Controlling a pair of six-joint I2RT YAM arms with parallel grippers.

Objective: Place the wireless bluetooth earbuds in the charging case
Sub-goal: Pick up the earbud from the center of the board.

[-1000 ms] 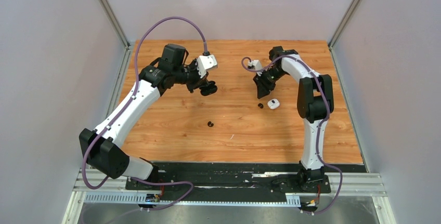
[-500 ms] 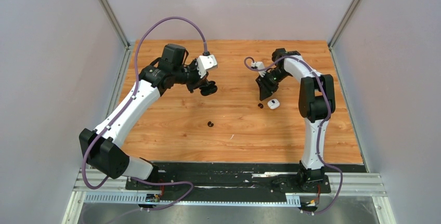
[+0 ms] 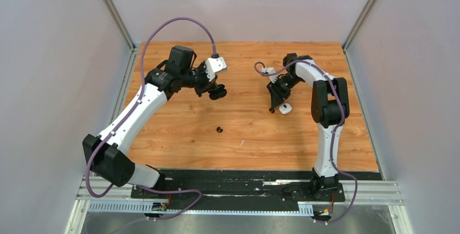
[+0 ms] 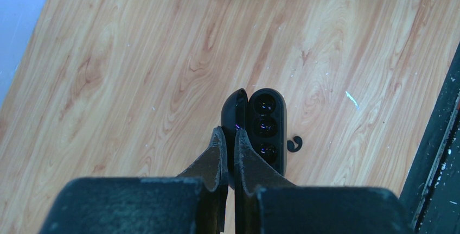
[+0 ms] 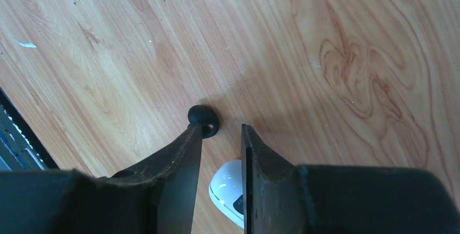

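Two arms split the job, it seems; the left hand (image 4: 229,132) is pressed together on the lid of the open black charging case (image 4: 266,122), held up over the desk just left of its middle with its wells exposed, likely to receive buds; the right hand (image 5: 221,130), fingers part spread and empty, sits low toward the right edge, one tip against a black earbud (image 5: 203,119), a white case (image 5: 230,190) showing in the gap; a second black earbud (image 3: 219,130) lies mid-desk
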